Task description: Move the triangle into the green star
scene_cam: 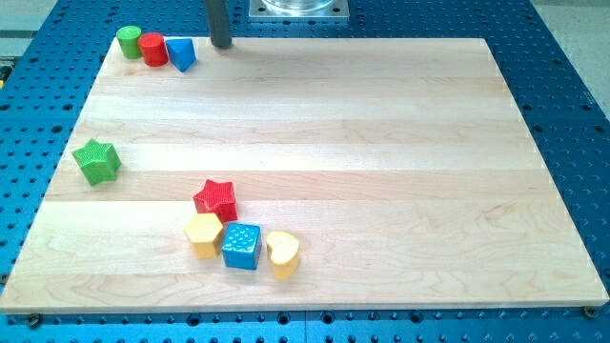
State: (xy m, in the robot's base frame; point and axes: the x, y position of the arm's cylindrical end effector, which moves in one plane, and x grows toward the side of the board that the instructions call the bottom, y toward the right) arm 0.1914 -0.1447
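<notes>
The blue triangle block (181, 53) sits near the view's top left corner of the wooden board (381, 143), touching a red cylinder (152, 49) on its left. The green star (97, 161) lies alone near the board's left edge, well below the triangle. My tip (221, 44) stands at the board's top edge, just to the right of the blue triangle, with a small gap between them.
A green cylinder (129, 41) sits left of the red cylinder. A red star (216, 199), a yellow hexagon (204, 234), a blue cube (241, 245) and a yellow heart (283, 253) cluster near the board's bottom. A metal mount (297, 9) is at the top.
</notes>
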